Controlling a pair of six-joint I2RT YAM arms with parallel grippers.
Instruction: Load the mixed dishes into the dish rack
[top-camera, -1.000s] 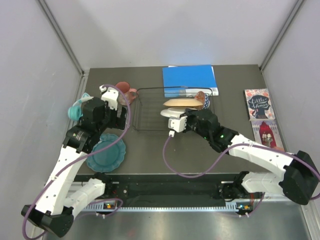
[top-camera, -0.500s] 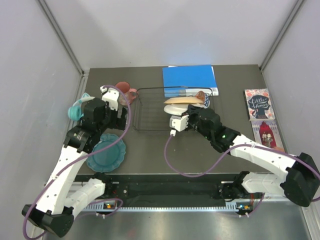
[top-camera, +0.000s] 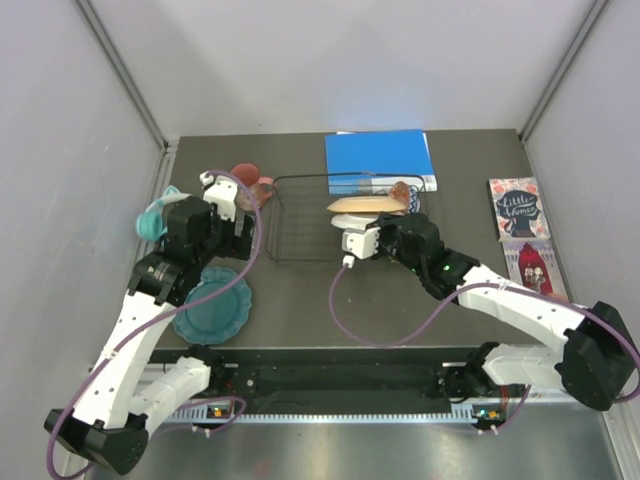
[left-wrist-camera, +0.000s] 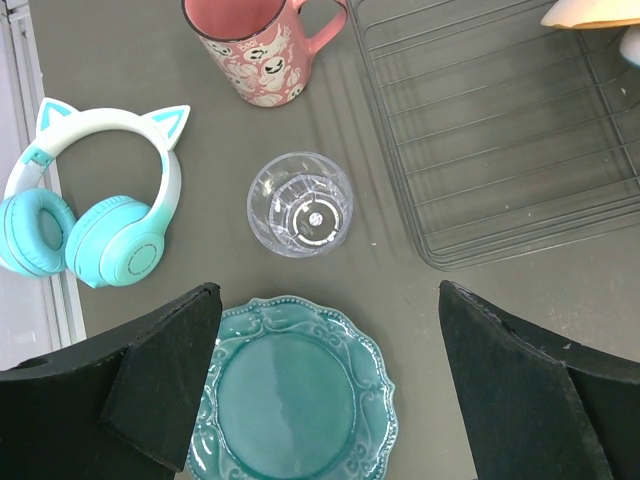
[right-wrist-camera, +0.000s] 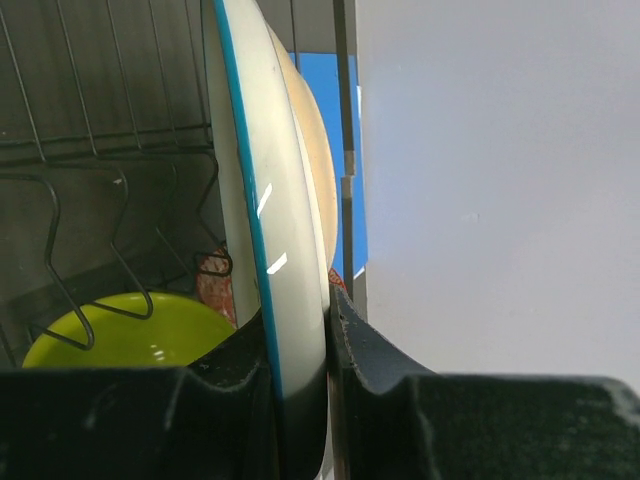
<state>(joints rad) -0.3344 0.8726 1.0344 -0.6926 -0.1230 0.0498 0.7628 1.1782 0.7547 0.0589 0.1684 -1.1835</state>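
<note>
Dark grey matte tabletop (top-camera: 300, 300) boxed in on three sides by plain pale grey panels: back wall (top-camera: 340, 60), left wall (top-camera: 60, 150), right wall (top-camera: 600, 130). Slim aluminium corner posts (top-camera: 125, 75) slanting up at the far-left and far-right panel joints. Soft, even light throughout, with a faint bluish glow on the back wall just above the table's far edge. Along the near edge, a black rail (top-camera: 340, 380) with a white toothed strip, then a band of brushed silver metal (top-camera: 330, 450) across the bottom. In the close wrist views, objects against dark table surface and blank grey wall.
</note>
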